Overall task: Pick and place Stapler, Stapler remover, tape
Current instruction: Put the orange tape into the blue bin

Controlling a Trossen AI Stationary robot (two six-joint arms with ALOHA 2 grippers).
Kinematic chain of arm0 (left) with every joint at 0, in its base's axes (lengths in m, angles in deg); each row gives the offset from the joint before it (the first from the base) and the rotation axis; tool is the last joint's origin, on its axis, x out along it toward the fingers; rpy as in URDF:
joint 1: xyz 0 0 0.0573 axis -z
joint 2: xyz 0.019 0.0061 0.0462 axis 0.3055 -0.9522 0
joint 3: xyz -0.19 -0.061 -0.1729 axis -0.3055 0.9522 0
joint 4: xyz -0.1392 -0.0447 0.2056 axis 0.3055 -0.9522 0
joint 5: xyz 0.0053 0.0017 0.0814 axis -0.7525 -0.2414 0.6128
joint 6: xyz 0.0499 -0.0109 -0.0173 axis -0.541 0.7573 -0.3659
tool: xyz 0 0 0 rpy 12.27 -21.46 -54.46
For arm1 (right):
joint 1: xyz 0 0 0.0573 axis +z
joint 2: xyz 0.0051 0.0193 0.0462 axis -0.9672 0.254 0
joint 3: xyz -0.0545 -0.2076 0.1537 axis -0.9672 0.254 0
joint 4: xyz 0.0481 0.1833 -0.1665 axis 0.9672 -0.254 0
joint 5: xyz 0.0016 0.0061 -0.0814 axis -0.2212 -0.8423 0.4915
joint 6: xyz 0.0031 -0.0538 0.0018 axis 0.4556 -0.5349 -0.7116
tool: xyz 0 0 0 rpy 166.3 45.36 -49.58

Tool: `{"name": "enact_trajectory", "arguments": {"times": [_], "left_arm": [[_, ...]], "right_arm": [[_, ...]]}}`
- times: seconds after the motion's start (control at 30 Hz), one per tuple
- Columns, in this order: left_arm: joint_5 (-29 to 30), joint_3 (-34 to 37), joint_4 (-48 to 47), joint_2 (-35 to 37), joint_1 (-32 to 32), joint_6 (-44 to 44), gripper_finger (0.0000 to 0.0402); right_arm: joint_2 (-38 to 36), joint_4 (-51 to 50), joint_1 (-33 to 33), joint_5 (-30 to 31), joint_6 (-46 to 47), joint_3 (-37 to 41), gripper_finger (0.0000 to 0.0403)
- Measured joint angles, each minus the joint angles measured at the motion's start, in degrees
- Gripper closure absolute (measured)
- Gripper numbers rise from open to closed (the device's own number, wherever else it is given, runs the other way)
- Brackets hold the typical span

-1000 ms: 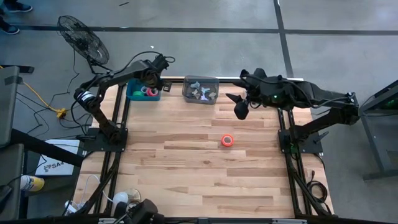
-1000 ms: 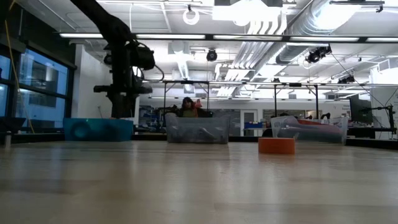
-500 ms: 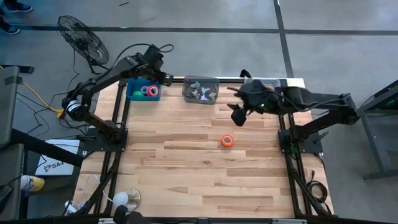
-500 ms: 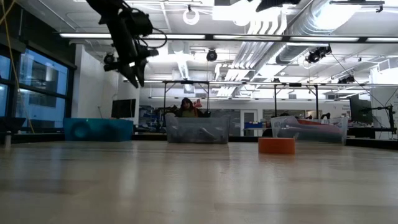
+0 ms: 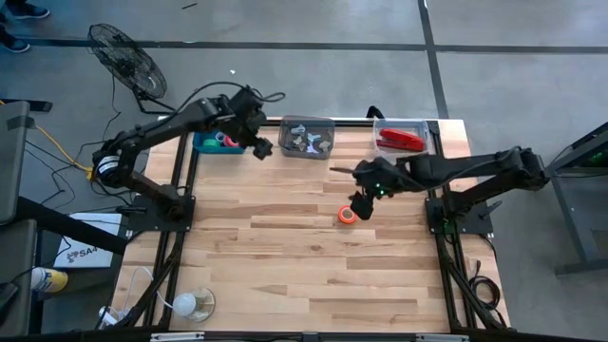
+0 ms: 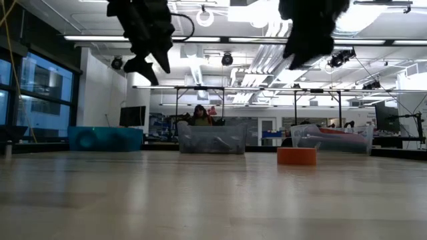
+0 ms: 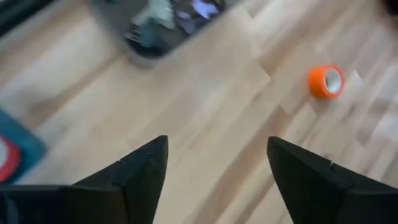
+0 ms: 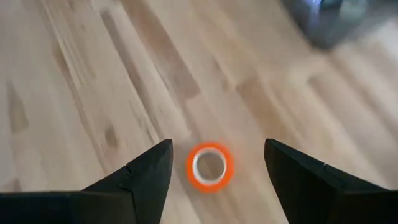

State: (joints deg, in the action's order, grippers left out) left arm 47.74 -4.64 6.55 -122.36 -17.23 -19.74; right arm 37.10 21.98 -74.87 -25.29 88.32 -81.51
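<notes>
An orange tape roll lies flat on the wooden table, right of centre; it also shows in the low view and the right wrist view. The red stapler lies in a clear bin at the far right. My right gripper is open, high above the table, just beside the tape roll. My left gripper is open and empty, high up between the blue bin and the grey bin; the tape roll shows far off in its view.
A blue bin with tape rolls stands at the far left. A grey bin with small pale items stands at the far middle. Bare wood reaches from the tape roll to the near edge.
My left gripper has risen out of the blue bin and gone toward the table's right, to the gap before the grey bin. My right gripper has gone from the far right bin toward the near edge, to the orange tape roll, uncovering the stapler's bin.
</notes>
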Motion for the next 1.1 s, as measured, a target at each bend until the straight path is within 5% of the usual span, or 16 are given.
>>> {"name": "enact_trajectory", "arguments": {"times": [0.57, 0.87, 1.1], "left_arm": [[9.43, 0.01, 5.71, -0.01, 15.53, 9.21, 0.0143], [11.43, 0.02, 6.94, -0.01, 16.7, 10.53, 0.0143], [11.85, 0.02, 6.96, -0.01, 16.69, 10.61, 0.0143]], "right_arm": [[-0.02, 15.01, 0.01, -4.68, 33.29, 20.93, 0.0158], [0.39, 18.74, -0.05, -4.83, 39.01, 25.48, 0.0158], [7.37, 23.03, -0.12, -9.56, 38.69, 25.36, 0.0158]]}}
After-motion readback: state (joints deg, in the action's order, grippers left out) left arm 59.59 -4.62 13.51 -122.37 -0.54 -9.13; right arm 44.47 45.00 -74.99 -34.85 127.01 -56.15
